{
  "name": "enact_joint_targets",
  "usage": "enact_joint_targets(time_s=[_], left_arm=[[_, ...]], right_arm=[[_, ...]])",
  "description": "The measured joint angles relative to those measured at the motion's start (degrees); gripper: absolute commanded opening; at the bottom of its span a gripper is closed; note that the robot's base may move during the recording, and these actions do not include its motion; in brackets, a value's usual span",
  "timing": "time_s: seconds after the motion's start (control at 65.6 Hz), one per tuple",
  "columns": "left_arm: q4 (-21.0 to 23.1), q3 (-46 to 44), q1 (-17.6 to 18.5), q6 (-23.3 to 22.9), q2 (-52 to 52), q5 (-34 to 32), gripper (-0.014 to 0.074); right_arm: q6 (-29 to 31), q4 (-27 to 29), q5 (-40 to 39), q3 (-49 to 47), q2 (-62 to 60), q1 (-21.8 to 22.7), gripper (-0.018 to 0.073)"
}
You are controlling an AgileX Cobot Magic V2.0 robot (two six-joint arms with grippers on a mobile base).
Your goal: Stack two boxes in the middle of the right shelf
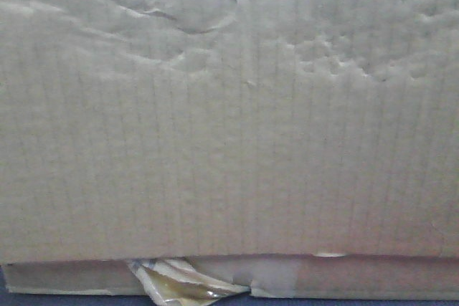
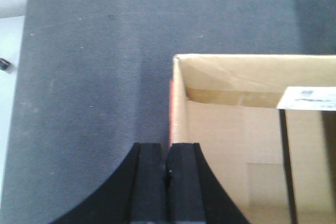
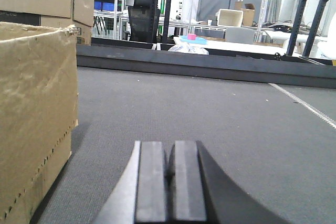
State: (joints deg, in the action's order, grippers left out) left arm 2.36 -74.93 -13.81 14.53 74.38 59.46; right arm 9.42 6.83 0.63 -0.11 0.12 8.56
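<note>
Notably, the white label [image 2: 310, 98] at 3 o'clock on the open box [image 2: 226, 129] reads only as blur, while the left gripper [image 2: 168, 153] and right gripper [image 3: 170, 150] sit clenched.

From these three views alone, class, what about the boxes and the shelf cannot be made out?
Front view: the tall box fills the frame, so no shelf can be seen past it; the frame edges cut off its sides.
Front view: the flatter box shows only as a strip beneath it.
Left wrist view: the open box is cut off at the right and bottom; the print on its label is blurred.
</note>
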Motion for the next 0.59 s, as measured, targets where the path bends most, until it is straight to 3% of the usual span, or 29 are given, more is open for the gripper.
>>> enact_joint_targets(time_s=[0.122,0.229,0.595], left_arm=[[-0.12,0.0,-0.11,0.11,0.35,0.0,0.0317],[-0.12,-0.09,-0.11,0.22,1.75,0.0,0.043],[0.49,-0.09,-0.11,0.34,11.56,4.21,0.034]], right_arm=[[0.0,0.0,0.0,0.0,0.0,0.0,-0.0162],[0.0,0.0,0.0,0.0,0.0,0.0,-0.0162],[0.0,0.0,0.0,0.0,0.0,0.0,-0.0162]])
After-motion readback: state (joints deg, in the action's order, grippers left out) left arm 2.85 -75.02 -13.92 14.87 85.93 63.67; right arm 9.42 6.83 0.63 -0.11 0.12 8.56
